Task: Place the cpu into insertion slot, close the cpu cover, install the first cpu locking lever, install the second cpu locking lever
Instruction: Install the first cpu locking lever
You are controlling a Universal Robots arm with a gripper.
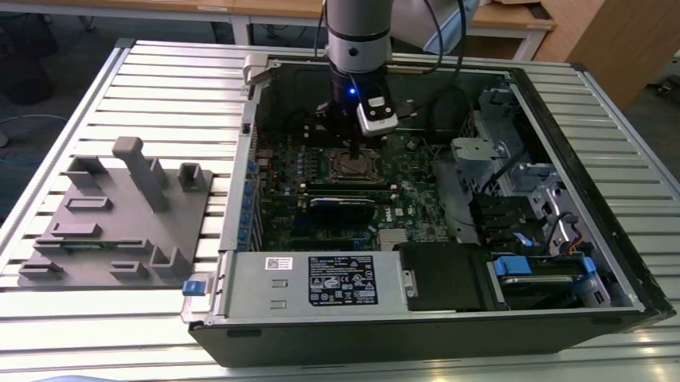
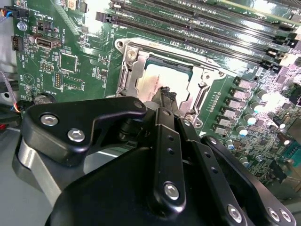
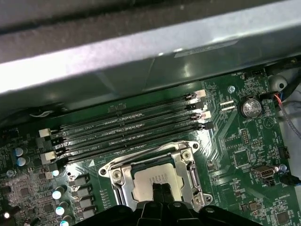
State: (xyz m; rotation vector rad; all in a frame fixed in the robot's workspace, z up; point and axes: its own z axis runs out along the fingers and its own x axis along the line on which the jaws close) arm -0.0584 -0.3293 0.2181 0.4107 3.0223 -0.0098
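The pincer [image 1: 351, 153] hangs from the arm [image 1: 358, 36] inside the open computer case [image 1: 627, 294], its tip straight over the insertion slot [image 1: 352, 166]; in the exterior view its fingers are too dark and small to separate. The case lies on a slatted tabletop [image 1: 159, 79], with a grey fixture block [image 1: 117, 223] at nine o'clock from it. In the second wrist view the pincer's [image 2: 165, 94] black linkage hides the lower half of the scene; the fingers [image 2: 167, 94] stand pressed together, tips at the near edge of the cpu [image 2: 153, 80], though contact cannot be made out. The cpu lies flat in the insertion slot [image 2: 123, 80] on the green motherboard [image 2: 70, 61], and the cpu cover [image 2: 200, 80] frames it, lying down around the chip as far as can be judged. In the first wrist view the pincer [image 3: 161, 190] is cut off by the frame edge; its closed fingers [image 3: 157, 192] overlap the cpu [image 3: 153, 179], ringed by the cpu cover [image 3: 186, 167], with long memory slots [image 3: 131, 129] at twelve o'clock of the socket.
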